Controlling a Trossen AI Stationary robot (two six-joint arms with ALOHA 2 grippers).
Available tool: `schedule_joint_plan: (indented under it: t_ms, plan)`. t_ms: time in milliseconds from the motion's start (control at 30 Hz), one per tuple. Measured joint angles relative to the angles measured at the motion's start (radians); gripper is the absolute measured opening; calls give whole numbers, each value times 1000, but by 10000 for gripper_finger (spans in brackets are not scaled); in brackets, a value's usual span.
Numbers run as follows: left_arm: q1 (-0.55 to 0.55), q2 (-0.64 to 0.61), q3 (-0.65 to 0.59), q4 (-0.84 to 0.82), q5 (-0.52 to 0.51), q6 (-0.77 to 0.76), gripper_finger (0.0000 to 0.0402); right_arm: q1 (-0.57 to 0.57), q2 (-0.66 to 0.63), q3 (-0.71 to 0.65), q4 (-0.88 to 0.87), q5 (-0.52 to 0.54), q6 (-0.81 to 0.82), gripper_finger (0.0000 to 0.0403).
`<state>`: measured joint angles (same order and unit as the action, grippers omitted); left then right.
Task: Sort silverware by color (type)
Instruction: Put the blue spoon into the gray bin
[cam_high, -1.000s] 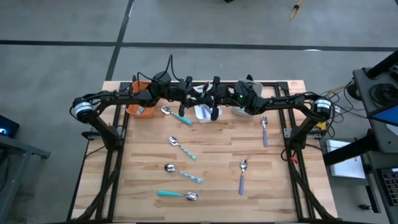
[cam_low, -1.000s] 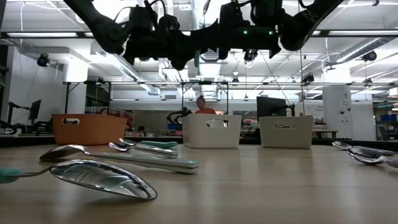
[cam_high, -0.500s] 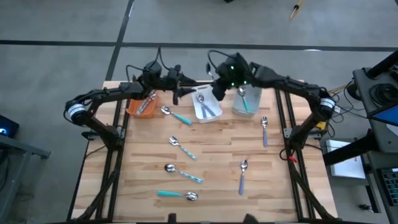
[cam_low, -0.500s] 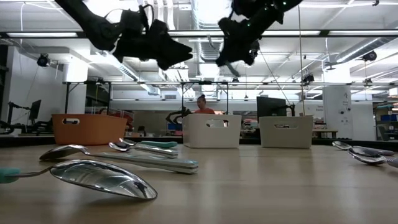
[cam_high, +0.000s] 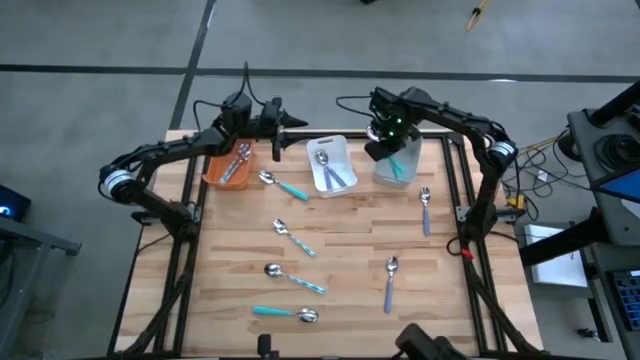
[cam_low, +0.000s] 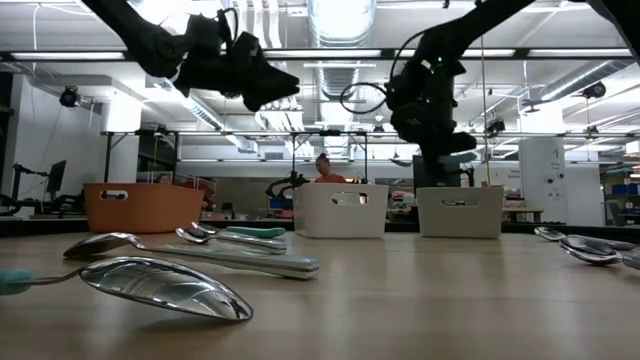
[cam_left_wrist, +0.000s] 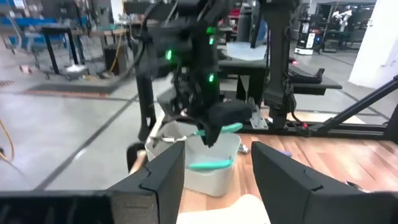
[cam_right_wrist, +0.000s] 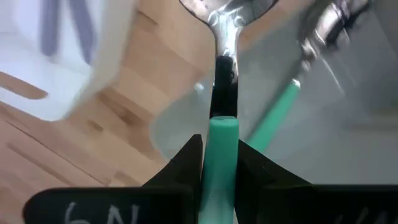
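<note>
Hovering over the grey bin (cam_high: 398, 163) at the table's far right corner, the right gripper (cam_high: 381, 148) has its jaws clamped on a teal-handled spoon (cam_right_wrist: 222, 112), and the right wrist view shows the green handle pinched tight between the two dark fingers (cam_right_wrist: 180, 171) with the shiny bowl pointing out over the bin's edge, where another teal-handled piece (cam_right_wrist: 273, 115) already lies inside. Over on the other side, the left gripper (cam_high: 282, 124) hangs above the gap between the orange bin (cam_high: 228, 166) and the white bin (cam_high: 332, 163), jaws apart and gripping nothing (the left wrist view looks straight across at the right arm and its spoon). The orange bin holds a couple of pieces with pale striped handles, and the white bin holds lavender-handled ones. Out on the wooden table (cam_high: 450, 290) the rest of the silverware lies scattered: a teal spoon (cam_high: 282, 184) just left of the white bin, a striped spoon (cam_high: 292, 237) mid-table, another striped spoon (cam_high: 294, 277) nearer the front, and a teal spoon (cam_high: 286, 313) nearest the front edge. On the right side, a lavender fork (cam_high: 425, 208) lies near the grey bin and a lavender spoon (cam_high: 390, 282) sits further forward. In the low view a person (cam_low: 323, 167) shows in the room behind the bins.
</note>
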<state>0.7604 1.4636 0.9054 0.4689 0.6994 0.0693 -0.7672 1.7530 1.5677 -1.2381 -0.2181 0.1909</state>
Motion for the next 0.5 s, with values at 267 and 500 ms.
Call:
schedule_joint_plan:
  t_ms: [267,500]
  plan:
    - [8,-58,0,-50,0,26,151,-37,30,0,-55,-123,110,42]
    - [7,-61,-17,-77,1,41,148,-39,66,0,-135,-130,179,42]
